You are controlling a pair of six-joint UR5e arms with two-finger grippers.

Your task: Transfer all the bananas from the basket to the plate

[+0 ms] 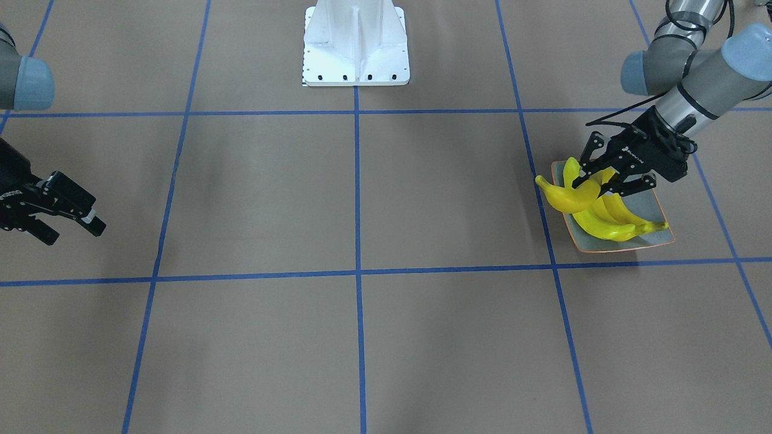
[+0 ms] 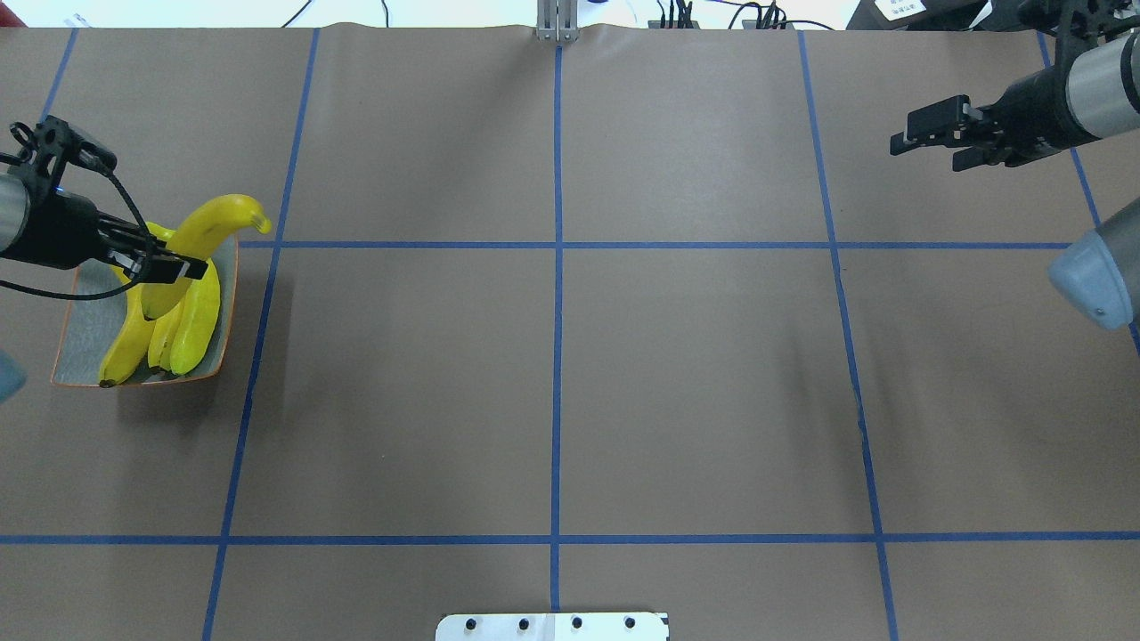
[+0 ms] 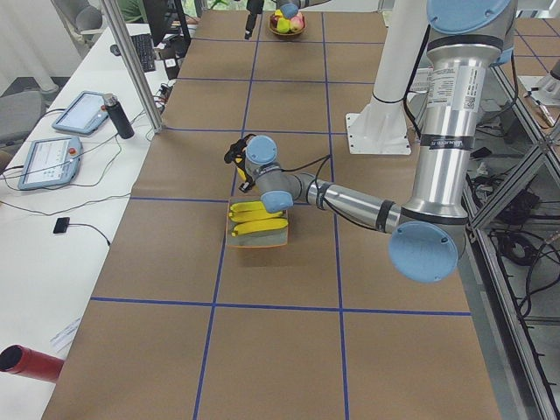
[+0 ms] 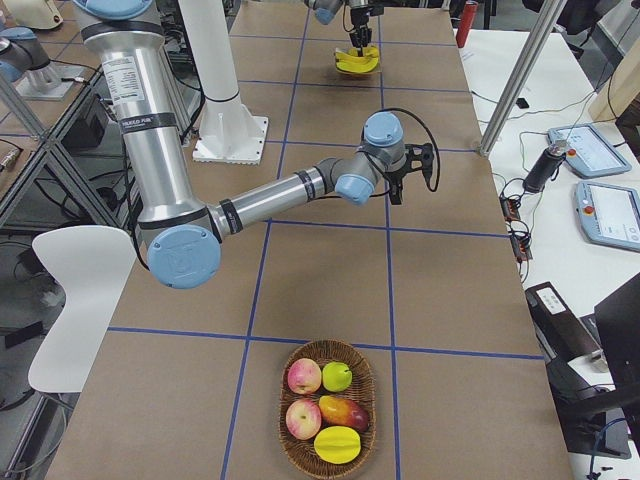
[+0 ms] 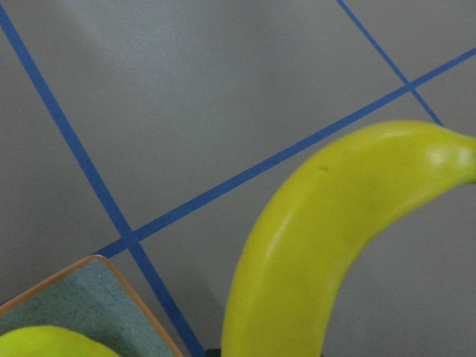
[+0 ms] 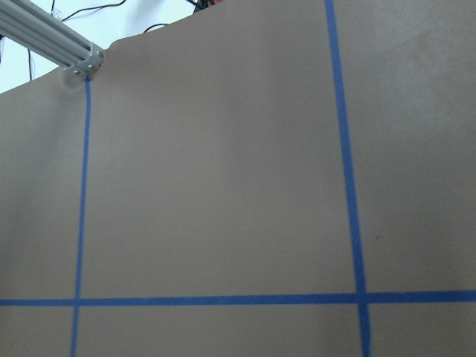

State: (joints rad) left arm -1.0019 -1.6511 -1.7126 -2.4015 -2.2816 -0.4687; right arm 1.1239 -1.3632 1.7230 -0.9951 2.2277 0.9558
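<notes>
The left pincer (image 2: 169,267) is clenched on one banana (image 2: 212,227) near its end, and the fruit is held over the far right corner of the plate (image 2: 85,334) with its free tip out past the rim. Three more bananas (image 2: 183,334) are laid side by side on the plate, at the left end of the surface (image 2: 552,401). The right pincer (image 2: 928,151) is held released and empty over the far right of the surface, well apart from them.

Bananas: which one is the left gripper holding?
The top banana, angled across the others, tip past the plate rim; the left gripper is shut on it. The other three lie side by side on the plate.
</notes>
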